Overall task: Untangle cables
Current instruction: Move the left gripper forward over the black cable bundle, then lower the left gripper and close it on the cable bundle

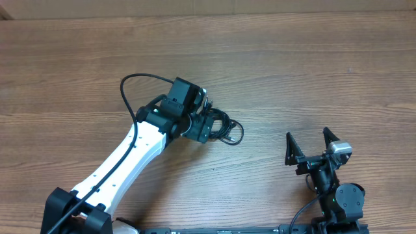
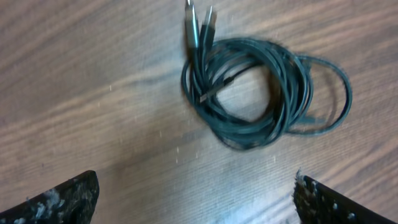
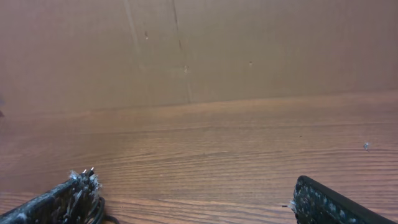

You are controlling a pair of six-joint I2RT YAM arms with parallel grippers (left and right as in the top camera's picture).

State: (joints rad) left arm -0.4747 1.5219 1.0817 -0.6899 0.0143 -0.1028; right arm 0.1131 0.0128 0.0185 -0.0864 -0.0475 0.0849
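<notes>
Broadly, open wood of the desk (image 1: pixel 292 58) runs on every side of the cables (image 1: pixel 231 130), out to the far edge, where a plain brown wall (image 3: pixel 249 50) rises. The cables lie near the middle of the desk as one coiled black bundle (image 2: pixel 255 93). One thinner loop (image 2: pixel 339 93) bulges out on the bundle's right in the left wrist view, and a few plug ends (image 2: pixel 199 25), at least one silver-tipped, point away from the camera. The left hand (image 1: pixel 214 127) hangs right at the bundle, and from overhead it partly covers the bundle's near-left side. In its own view the left hand (image 2: pixel 199 205) is spread wide, with one finger (image 2: pixel 62 199) at each lower corner. The coil sits ahead of the tips and roughly between their lines, and neither finger touches it, so the hand grips nothing. The white and black left arm (image 1: pixel 130 156) reaches on a slant from the near-left corner to the desk's middle, wrist tipped down, with a thick black wire (image 1: pixel 130 84) arching over it. The right hand (image 1: pixel 311 146) stands well apart from the cables, close to the near edge on the right. Its fingers are also wide apart and hold nothing, and they point toward the far wall. In its own view the right hand (image 3: pixel 199 205) looks low along the wood.
</notes>
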